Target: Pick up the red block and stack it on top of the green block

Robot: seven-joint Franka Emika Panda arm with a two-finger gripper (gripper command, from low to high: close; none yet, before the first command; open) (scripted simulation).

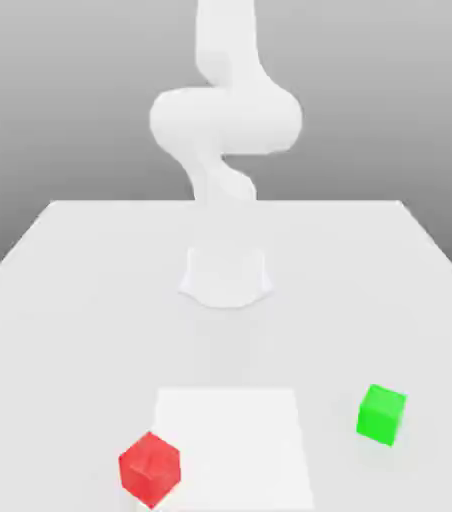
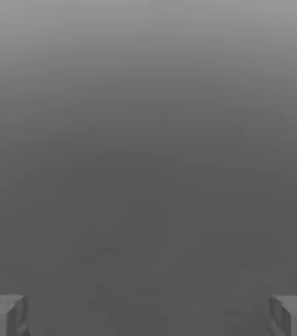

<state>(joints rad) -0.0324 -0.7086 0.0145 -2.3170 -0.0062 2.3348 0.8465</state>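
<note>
The red block [image 1: 150, 465] rests on the table near its front edge, toward the exterior view's left. The green block [image 1: 381, 413] stands apart from it on the exterior view's right, a little farther back. My white arm [image 1: 225, 120] rises from its base at the table's middle and runs up out of the picture. In the hand view my gripper [image 2: 148, 316] is open: its two grey fingertips [image 2: 3, 315] stand far apart with nothing between them, against a plain grey background with neither block in it.
The light grey table [image 1: 70, 300] stretches wide around the arm's round base [image 1: 226, 278]. A brighter white square patch [image 1: 232, 445] lies flat on the table between the two blocks.
</note>
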